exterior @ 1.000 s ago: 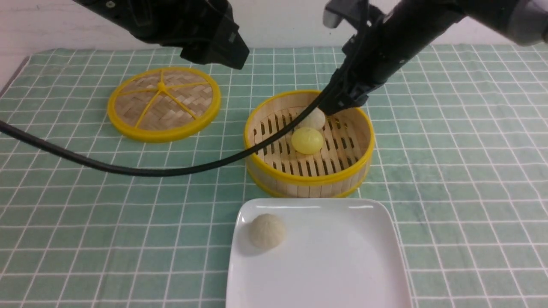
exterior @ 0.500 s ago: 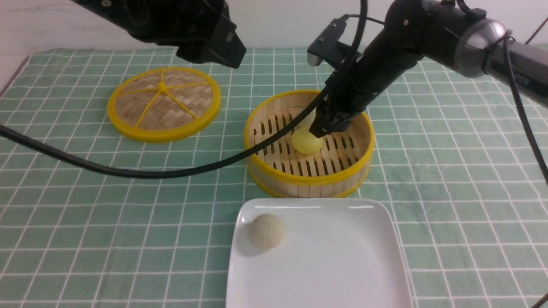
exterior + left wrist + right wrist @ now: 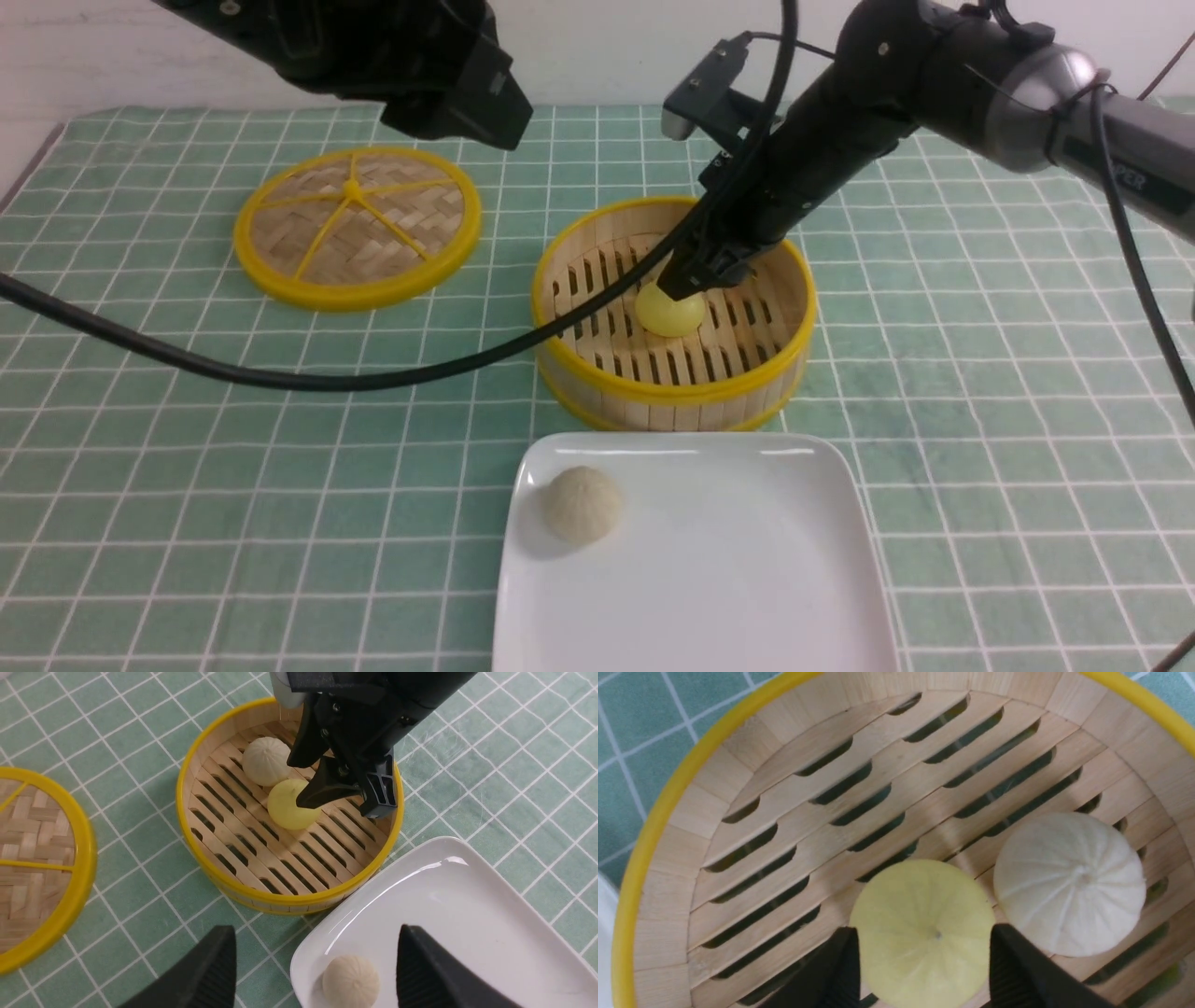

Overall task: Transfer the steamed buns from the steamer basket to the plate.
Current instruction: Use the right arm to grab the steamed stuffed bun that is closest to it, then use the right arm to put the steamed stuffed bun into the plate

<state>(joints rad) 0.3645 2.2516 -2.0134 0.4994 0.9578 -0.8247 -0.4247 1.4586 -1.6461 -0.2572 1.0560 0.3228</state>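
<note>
The steamer basket (image 3: 672, 392) stands mid-table and holds a pale yellow bun (image 3: 668, 313) and an off-white bun (image 3: 266, 760); in the front view my right arm hides the off-white one. My right gripper (image 3: 695, 280) is down inside the basket, open, with one finger on each side of the yellow bun (image 3: 922, 933), close to its sides. The off-white bun (image 3: 1069, 884) lies just beside it. A third, beige bun (image 3: 582, 504) lies on the white plate (image 3: 728, 579) near its left edge. My left gripper (image 3: 317, 938) is open and empty, held high over the left side of the table.
The flat woven lid (image 3: 355, 224) lies at the back left on the green checked cloth. A black cable (image 3: 280, 373) hangs across the left half of the table up to the basket. The plate sits directly in front of the basket.
My right gripper has come down into the basket and shifted forward from the off-white bun to straddle the yellow bun. The left arm has barely moved.
</note>
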